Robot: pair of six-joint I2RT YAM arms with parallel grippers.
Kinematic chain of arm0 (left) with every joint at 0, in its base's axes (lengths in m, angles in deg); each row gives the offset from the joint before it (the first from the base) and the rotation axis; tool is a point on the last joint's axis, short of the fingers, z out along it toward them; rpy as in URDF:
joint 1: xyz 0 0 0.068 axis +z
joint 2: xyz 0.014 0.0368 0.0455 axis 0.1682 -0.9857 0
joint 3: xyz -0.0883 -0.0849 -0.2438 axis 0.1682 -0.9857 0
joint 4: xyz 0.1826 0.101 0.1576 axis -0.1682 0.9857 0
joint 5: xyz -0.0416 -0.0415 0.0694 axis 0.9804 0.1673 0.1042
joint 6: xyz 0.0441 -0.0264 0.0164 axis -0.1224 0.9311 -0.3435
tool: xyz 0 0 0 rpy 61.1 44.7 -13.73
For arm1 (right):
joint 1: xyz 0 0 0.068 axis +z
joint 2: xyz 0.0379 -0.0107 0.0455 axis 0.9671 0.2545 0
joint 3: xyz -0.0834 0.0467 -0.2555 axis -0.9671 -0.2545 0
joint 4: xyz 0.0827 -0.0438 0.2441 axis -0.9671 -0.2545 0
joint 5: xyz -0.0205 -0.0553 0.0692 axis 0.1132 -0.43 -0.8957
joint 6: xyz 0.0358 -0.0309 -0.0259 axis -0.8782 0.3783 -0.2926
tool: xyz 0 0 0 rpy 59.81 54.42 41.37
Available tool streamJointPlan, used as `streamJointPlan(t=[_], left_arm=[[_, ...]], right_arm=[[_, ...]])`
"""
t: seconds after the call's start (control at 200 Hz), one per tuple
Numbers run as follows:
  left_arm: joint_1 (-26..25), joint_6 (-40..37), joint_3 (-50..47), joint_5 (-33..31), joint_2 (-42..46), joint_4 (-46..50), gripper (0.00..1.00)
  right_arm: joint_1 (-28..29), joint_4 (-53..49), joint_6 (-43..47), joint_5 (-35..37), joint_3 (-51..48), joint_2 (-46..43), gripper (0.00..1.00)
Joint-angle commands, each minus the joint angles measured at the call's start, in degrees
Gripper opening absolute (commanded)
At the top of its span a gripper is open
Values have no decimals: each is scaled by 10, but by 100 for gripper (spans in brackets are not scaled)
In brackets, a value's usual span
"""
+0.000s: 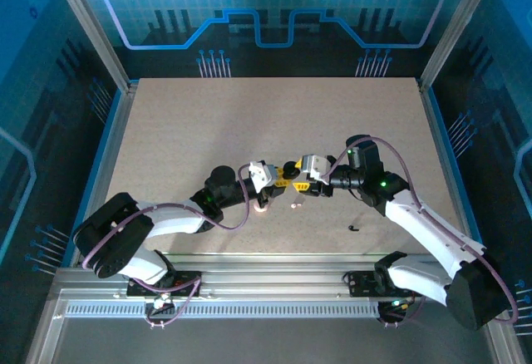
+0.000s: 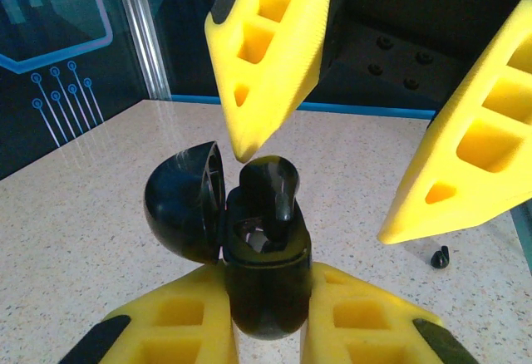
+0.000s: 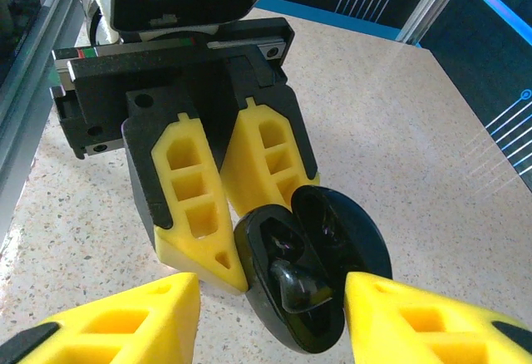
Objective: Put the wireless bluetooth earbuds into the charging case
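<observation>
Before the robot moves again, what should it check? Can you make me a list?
1. Left gripper shut on the black charging case: ok.
2. Case lid swung open: ok.
3. Black earbud pushed all the way into its slot: not ok, it sticks up above the rim.
4. Right gripper open, with one finger on each side of that earbud: ok.
5. Right fingertip touching the earbud: cannot tell.
6. Loose black earbud lying on the table, clear of both grippers: ok.
</observation>
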Motion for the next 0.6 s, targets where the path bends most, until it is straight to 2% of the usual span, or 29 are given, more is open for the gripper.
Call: streamJointPlan(t=[0.0, 0.325, 0.595], left_arm=[[-4, -6, 9, 13, 18, -20, 10], [-3, -10, 6, 3, 19, -22, 10], [-4, -14, 2, -3, 24, -22, 10]], right_arm=[[-8, -16, 3, -8, 20, 0, 50], [-7, -31, -1, -2, 12, -19, 47], [-3, -40, -3, -24, 1, -28, 44]])
